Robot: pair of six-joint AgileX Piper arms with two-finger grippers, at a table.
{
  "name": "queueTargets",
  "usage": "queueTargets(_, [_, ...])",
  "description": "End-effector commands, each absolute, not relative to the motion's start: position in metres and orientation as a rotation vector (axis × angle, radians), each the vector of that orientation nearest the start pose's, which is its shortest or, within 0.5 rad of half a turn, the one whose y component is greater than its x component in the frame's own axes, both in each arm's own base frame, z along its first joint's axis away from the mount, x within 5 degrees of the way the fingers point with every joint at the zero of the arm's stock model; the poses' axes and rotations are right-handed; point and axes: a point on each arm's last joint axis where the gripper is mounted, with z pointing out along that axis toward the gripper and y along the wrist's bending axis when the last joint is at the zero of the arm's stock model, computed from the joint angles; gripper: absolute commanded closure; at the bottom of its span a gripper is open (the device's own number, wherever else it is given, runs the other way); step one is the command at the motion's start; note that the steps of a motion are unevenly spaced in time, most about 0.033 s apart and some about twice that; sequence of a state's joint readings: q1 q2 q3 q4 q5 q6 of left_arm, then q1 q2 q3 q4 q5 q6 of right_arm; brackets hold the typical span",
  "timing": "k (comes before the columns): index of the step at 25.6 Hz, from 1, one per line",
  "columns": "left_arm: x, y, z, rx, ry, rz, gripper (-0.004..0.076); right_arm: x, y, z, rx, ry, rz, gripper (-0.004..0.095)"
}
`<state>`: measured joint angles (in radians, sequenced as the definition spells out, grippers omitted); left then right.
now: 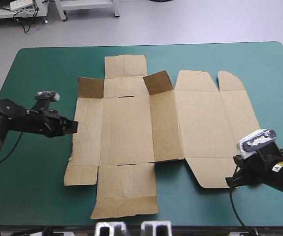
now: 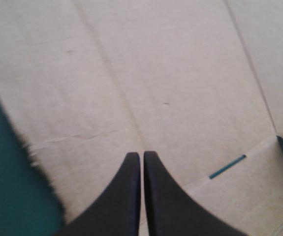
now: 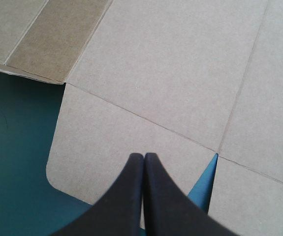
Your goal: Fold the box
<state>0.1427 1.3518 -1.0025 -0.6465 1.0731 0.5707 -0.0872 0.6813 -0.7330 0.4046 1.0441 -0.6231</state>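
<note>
The brown box (image 1: 131, 128) lies as a cut sheet, spread flat over the middle of the teal-green table. Two small flaps (image 1: 157, 82) at its far side stand slightly raised and look darker. My left gripper (image 1: 74, 127) is at the sheet's left edge; in the left wrist view the left gripper (image 2: 141, 153) is shut, its tips over a creased panel of the box (image 2: 131, 73). My right gripper (image 1: 230, 181) hovers by the near right corner. In the right wrist view the right gripper (image 3: 144, 154) is shut above a rounded flap (image 3: 97, 147).
Bare teal-green cover (image 1: 38, 167) surrounds the sheet on the left, the right and along the near edge. A narrow slot (image 2: 227, 166) in the board shows the cover just beside my left fingers. The table's far edge (image 1: 146, 45) runs behind the box.
</note>
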Motion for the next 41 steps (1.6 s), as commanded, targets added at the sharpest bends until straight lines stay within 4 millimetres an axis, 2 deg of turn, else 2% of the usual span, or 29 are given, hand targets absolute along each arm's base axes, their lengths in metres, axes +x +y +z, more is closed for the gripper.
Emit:
queueTargets(1, [0.257, 0.043, 0.290, -0.076, 2.613, -0.809, 0.0699, 0.110, 0.023, 0.331, -0.527, 2.258, 0.190, 0.0932])
queueTargets(2, [0.257, 0.049, 0.287, -0.096, 2.618, -0.843, 0.0685, 0.110, 0.023, 0.331, -0.528, 2.260, 0.191, 0.0932])
queueTargets(3, [0.255, 0.056, 0.281, -0.042, 2.634, -0.932, 0.0623, 0.110, 0.023, 0.331, -0.529, 2.261, 0.192, 0.0932])
queueTargets(5, [0.257, 0.058, 0.274, -0.053, 2.659, -0.936, 0.0554, 0.110, 0.023, 0.331, -0.526, 2.262, 0.193, 0.0932])
queueTargets(7, [0.262, 0.058, 0.266, -0.057, 2.679, -0.964, 0.0437, 0.110, 0.023, 0.331, -0.525, 2.261, 0.195, 0.0932])
queueTargets(8, [0.265, 0.057, 0.257, -0.050, 2.717, -0.977, 0.0335, 0.110, 0.023, 0.331, -0.527, 2.263, 0.196, 0.0932])
queueTargets(9, [0.269, 0.056, 0.248, -0.055, 2.743, -1.001, 0.0281, 0.110, 0.023, 0.331, -0.527, 2.263, 0.196, 0.0932])
queueTargets(10, [0.271, 0.053, 0.244, -0.053, 2.758, -1.019, 0.0269, 0.110, 0.023, 0.331, -0.527, 2.263, 0.196, 0.0932])
queueTargets(13, [0.271, 0.040, 0.228, -0.003, 2.829, -1.060, 0.0270, 0.110, 0.023, 0.331, -0.527, 2.263, 0.196, 0.0932])
queueTargets(17, [0.265, 0.033, 0.210, -0.006, 2.892, -1.110, 0.0270, 0.110, 0.023, 0.331, -0.527, 2.263, 0.196, 0.0932])
queueTargets(20, [0.262, 0.029, 0.206, -0.020, 2.870, -1.172, 0.0270, 0.110, 0.023, 0.331, -0.525, 2.261, 0.194, 0.0932])
queueTargets(25, [0.258, 0.010, 0.200, 0.045, 2.754, -1.315, 0.0270, 0.110, 0.023, 0.331, -0.525, 2.261, 0.194, 0.0932])
queueTargets(33, [0.267, -0.014, 0.201, 0.114, 2.680, -1.318, 0.0270, 0.109, 0.024, 0.331, -0.530, 2.270, 0.209, 0.0932])
queueTargets(35, [0.270, -0.018, 0.199, 0.117, 2.681, -1.271, 0.0271, 0.109, 0.024, 0.331, -0.529, 2.269, 0.208, 0.0932])
queueTargets(37, [0.277, -0.016, 0.194, 0.063, 2.675, -1.151, 0.0280, 0.110, 0.024, 0.331, -0.526, 2.264, 0.205, 0.0932])
queueTargets(41, [0.286, -0.009, 0.189, -0.043, 2.664, -1.025, 0.0370, 0.110, 0.024, 0.331, -0.524, 2.260, 0.202, 0.0932])
